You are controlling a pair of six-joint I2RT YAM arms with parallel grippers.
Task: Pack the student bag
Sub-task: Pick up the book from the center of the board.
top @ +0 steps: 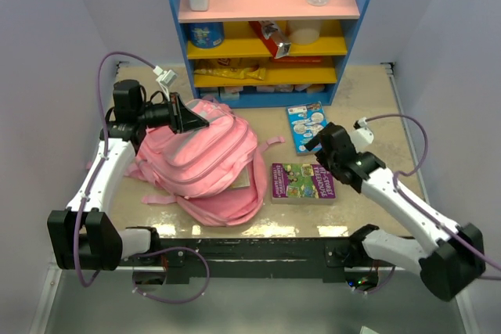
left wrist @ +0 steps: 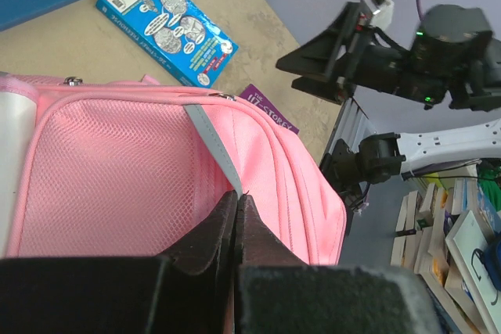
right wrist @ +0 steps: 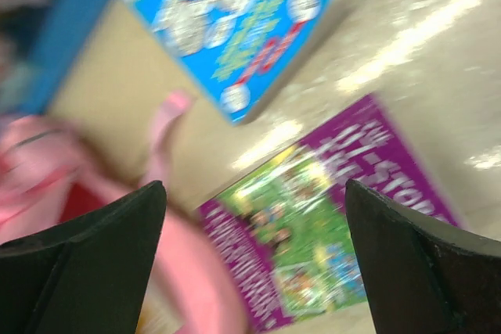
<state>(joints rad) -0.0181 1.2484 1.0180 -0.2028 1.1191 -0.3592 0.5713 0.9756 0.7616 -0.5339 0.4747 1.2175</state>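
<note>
The large soft pink fabric backpack is lying on the left half of the beige tabletop, before a blue shelf unit. The left gripper is pressing its jaws together beside the backpack's grey zip strip; I cannot tell whether it is pinching any fabric. The right gripper is hovering, jaws wide apart, above a purple picture book just right of the backpack, near a flat blue book.

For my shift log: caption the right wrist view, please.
Open right claw above the purple-and-green paperback book, blue flat book and soft pink fabric backpack alongside.
</note>
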